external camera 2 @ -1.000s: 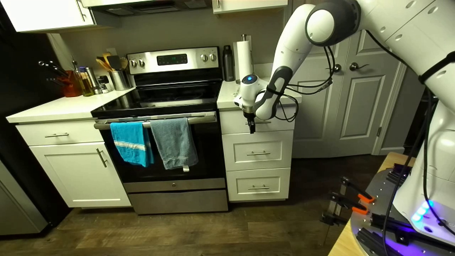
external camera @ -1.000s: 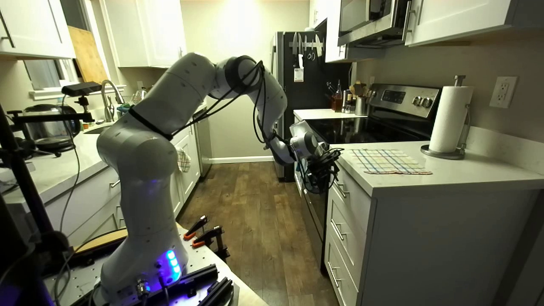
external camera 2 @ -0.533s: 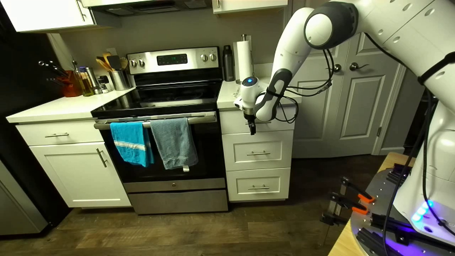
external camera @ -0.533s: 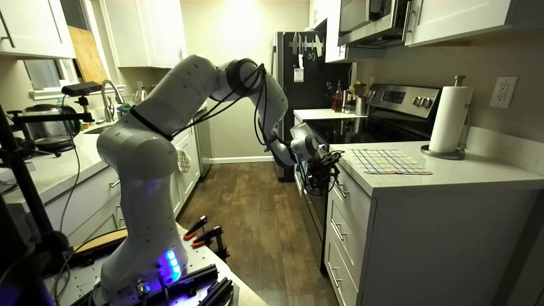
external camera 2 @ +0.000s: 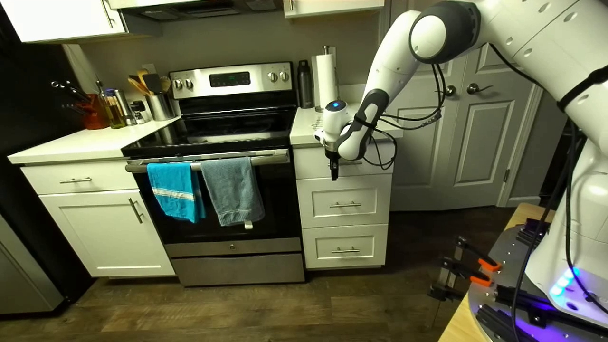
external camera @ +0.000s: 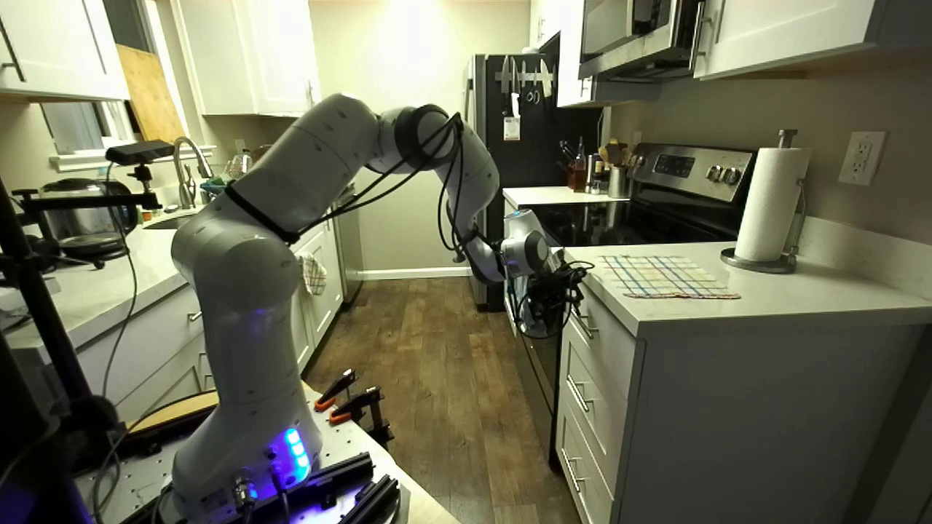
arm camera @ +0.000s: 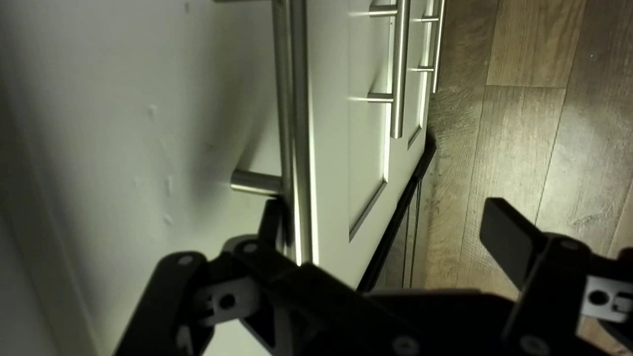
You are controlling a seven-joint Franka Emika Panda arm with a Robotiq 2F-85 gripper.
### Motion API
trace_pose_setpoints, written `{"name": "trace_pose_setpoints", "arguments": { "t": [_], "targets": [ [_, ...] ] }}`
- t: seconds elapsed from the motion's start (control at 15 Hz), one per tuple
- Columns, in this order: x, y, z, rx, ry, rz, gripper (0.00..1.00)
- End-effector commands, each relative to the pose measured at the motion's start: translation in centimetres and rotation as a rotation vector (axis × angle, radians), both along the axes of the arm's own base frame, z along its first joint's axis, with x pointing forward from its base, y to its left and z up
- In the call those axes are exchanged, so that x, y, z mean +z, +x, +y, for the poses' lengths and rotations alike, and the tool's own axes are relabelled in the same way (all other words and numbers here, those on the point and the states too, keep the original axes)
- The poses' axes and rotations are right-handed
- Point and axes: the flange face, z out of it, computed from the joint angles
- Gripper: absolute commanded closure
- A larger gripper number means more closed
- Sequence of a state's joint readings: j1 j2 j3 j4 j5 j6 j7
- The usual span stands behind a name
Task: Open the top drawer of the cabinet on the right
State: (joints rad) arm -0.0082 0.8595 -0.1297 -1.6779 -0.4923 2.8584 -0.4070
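Note:
The top drawer (external camera: 615, 349) of the right-hand white cabinet is shut; its front (external camera 2: 311, 162) is flush with the drawers below. Its metal bar handle (external camera: 585, 324) is partly hidden by the hand in an exterior view (external camera 2: 352, 164). My gripper (external camera 2: 334, 172) points down in front of this drawer; cables partly hide it in an exterior view (external camera: 547, 302). In the wrist view my gripper (arm camera: 390, 230) is open. Its left finger lies between the bar handle (arm camera: 296, 148) and the drawer front (arm camera: 148, 123), near the bar's end. Its right finger is out over the floor. Whether the finger touches the bar is unclear.
Two lower drawers with bar handles (arm camera: 400, 69) sit below. The counter edge (external camera 2: 346, 138) is above the hand. The oven door, with a blue towel (external camera 2: 173, 190) and a grey towel (external camera 2: 232, 190), is beside the cabinet. A checked cloth (external camera: 666, 276) and paper towel roll (external camera: 772, 204) stand on the counter.
My gripper has shifted slightly toward the drawer front and a little lower, and its fingers hang straighter. The drawer has not moved.

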Motion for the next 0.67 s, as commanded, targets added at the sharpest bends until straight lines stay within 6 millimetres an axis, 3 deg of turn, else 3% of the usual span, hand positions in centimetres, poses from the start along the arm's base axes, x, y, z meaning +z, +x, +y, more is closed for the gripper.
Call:
{"name": "trace_pose_setpoints", "arguments": {
  "t": [0.0, 0.27, 0.6],
  "targets": [
    [-0.9, -0.4, -0.2, -0.086, 0.101, 0.003, 0.0],
    [-1.5, -0.7, 0.8, -0.093, 0.129, 0.017, 0.0],
    [-3.9, -1.8, 4.2, -0.009, 0.19, 0.095, 0.0]
  ]
}}
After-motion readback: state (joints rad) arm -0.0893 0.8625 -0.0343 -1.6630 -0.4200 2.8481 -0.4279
